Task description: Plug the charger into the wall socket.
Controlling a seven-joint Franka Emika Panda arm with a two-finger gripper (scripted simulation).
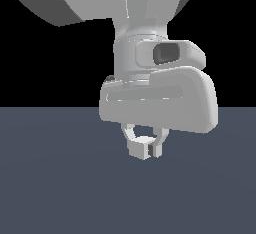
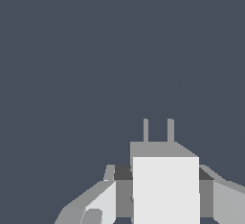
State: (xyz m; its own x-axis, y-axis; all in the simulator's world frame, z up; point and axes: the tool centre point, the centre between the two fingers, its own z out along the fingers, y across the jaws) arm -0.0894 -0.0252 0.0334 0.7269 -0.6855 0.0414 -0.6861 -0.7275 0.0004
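Note:
The charger is a small off-white block held between my fingers, and its two short grey prongs point toward the top of the wrist view. My gripper is shut on its sides. In the exterior view the gripper hangs under the big grey hand of the arm, a little above the floor. There the charger shows as a small pale block between the fingertips. The wall socket is out of view in both frames.
A plain dark blue-grey floor fills the lower half of the exterior view and the whole background of the wrist view. The arm's bulky wrist body blocks what lies behind it.

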